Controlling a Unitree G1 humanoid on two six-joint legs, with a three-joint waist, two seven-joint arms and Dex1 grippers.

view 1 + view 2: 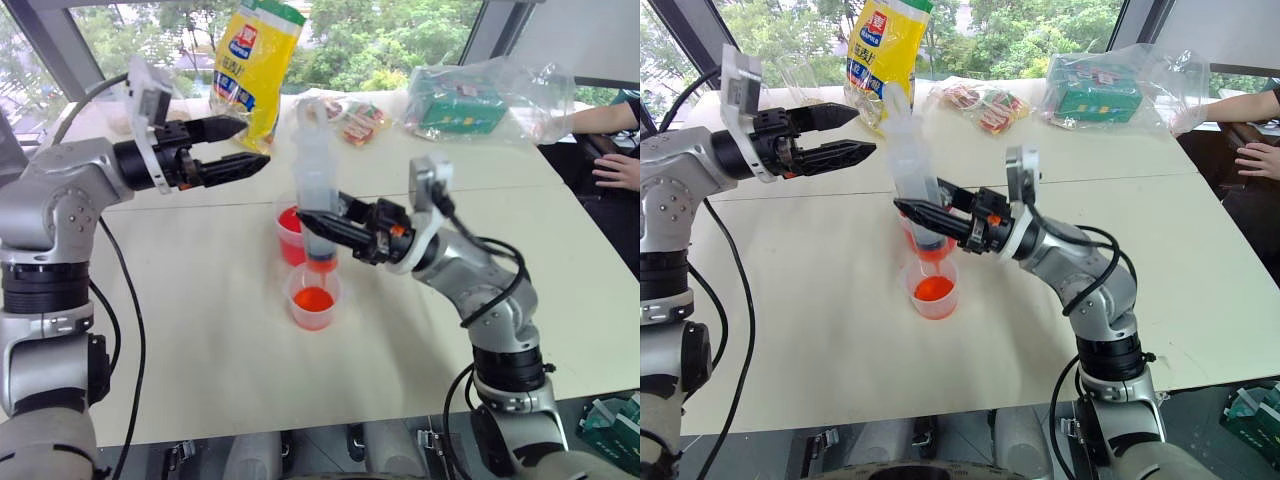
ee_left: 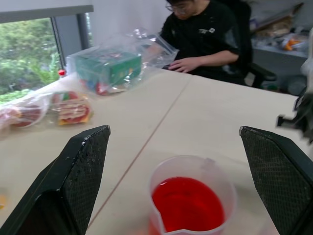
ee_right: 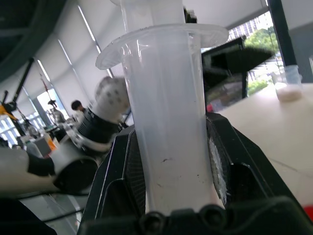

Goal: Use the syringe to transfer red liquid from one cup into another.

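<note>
The syringe (image 1: 314, 170) stands upright over the table, its clear barrel (image 3: 166, 137) clamped between the fingers of my right gripper (image 1: 318, 226), which is shut on it. Its lower end, tinted red, hangs just above the smaller cup (image 1: 314, 296), which holds red liquid (image 1: 313, 299). The larger cup (image 1: 289, 236) stands right behind it, partly hidden by the syringe, and also holds red liquid (image 2: 187, 203). My left gripper (image 1: 255, 142) hovers open and empty up to the left of the syringe, above and behind the cups.
A yellow bag (image 1: 256, 62), snack packets (image 1: 356, 120) and a green box in a clear bag (image 1: 463, 104) lie along the table's far side. A seated person (image 2: 205, 34) rests a hand (image 1: 618, 170) at the far right edge.
</note>
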